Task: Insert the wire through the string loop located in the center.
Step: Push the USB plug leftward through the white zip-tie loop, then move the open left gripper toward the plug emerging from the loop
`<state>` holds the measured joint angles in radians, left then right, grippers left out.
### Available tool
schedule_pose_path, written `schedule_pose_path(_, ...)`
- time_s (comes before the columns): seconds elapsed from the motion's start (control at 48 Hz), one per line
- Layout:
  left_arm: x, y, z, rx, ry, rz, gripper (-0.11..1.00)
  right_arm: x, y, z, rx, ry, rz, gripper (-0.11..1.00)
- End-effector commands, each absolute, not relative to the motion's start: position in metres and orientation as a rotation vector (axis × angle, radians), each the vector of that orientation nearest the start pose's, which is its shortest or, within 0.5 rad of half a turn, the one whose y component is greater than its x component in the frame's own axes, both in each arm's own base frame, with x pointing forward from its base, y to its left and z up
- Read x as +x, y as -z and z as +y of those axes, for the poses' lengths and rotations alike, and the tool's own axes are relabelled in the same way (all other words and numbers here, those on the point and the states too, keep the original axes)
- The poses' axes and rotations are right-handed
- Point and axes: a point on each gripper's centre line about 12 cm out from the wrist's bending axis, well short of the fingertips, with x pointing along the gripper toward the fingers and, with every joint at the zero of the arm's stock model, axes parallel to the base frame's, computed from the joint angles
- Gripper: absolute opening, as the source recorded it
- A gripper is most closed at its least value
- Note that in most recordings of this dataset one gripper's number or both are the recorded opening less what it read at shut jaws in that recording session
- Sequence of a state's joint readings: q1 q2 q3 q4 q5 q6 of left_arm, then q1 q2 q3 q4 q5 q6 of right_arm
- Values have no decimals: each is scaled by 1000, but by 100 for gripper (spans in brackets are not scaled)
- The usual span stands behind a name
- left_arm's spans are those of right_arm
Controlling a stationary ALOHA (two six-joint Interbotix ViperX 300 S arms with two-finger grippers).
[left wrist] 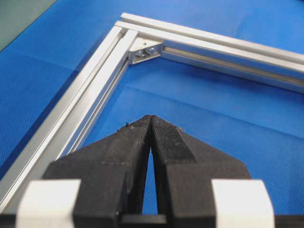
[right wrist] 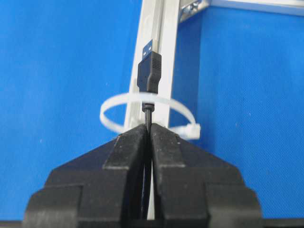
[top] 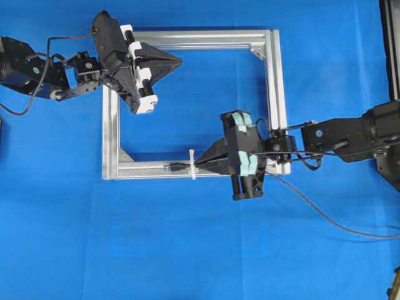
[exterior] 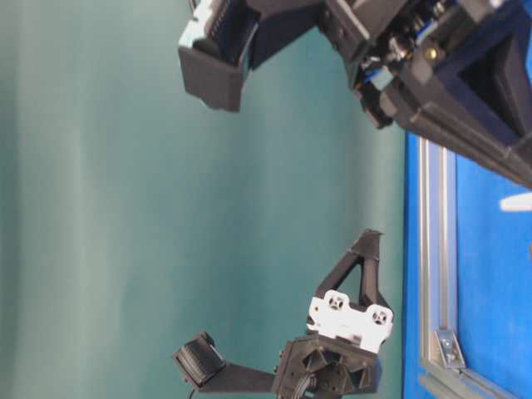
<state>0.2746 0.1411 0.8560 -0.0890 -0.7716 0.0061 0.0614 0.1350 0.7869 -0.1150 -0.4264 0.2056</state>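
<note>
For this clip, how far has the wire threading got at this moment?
Done: the wire's plug has passed through the string loop on the aluminium frame. In hand: the right gripper is shut on the wire just behind the loop. The left gripper is shut, empty, away over the frame's far corner. Left: feeding more wire through, then releasing.

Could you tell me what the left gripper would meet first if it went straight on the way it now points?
Nothing close: the shut left gripper points across bare blue mat toward the far corner of the aluminium frame, probably the first thing met, though depth is unclear.
</note>
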Motion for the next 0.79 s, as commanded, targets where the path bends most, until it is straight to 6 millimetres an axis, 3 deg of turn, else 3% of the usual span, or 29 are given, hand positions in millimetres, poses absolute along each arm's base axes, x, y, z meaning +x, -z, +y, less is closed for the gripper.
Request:
schedule_pose_path(0.0, 365, -153, 110, -72, -339, 168, 0, 392, -133, 29, 99, -82, 456, -2)
schedule_pose_path(0.479, 364, -150, 107, -85, -334, 178, 0, 392, -132, 29, 99, -82, 459, -2)
schedule_pose_path(0.77, 361, -144, 72, -92, -245, 209, 0, 392, -133, 29, 98, -83, 456, -2)
